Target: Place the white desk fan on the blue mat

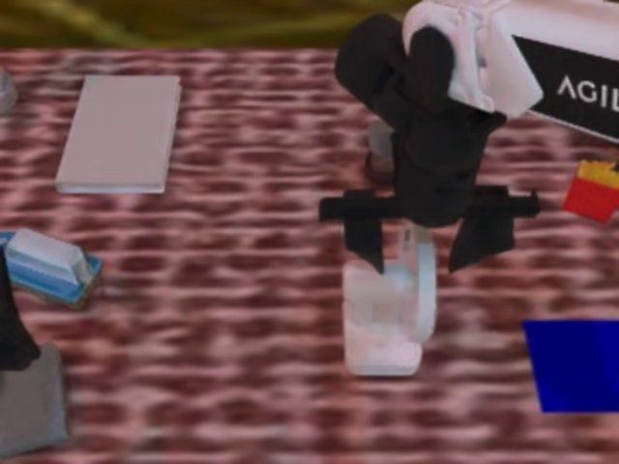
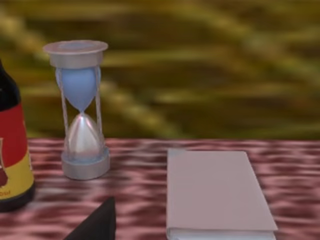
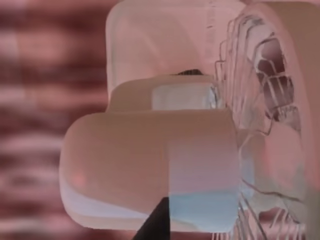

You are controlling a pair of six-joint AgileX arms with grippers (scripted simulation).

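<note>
Judging by its look, the fan (image 1: 385, 324) is a light, hollow piece of glossy plastic: stiff in the boxy base, but slick to the touch, and its thin translucent ring head (image 1: 425, 280) seems the fragile part. A hold across the sides of the base would likely be the safest; pinching the ring could bend or crack it, and smooth walls may let it slip if the squeeze is weak.

The fan stands on the worktop (image 1: 242, 290) right of centre in the top view, with the blue mat (image 1: 575, 365) well apart at the right edge. The right gripper (image 1: 416, 259) hangs directly over the far part of the fan, its two dark fingers spread wide, one to each side of the ring head and the back of the base, closed on nothing. The right wrist view is filled by the base (image 3: 150, 165) and the grille (image 3: 265, 100), so the gripper is very near, though contact cannot be told.

The left gripper (image 1: 14, 329) is parked at the left edge of the worktop; whether it is open cannot be told.
</note>
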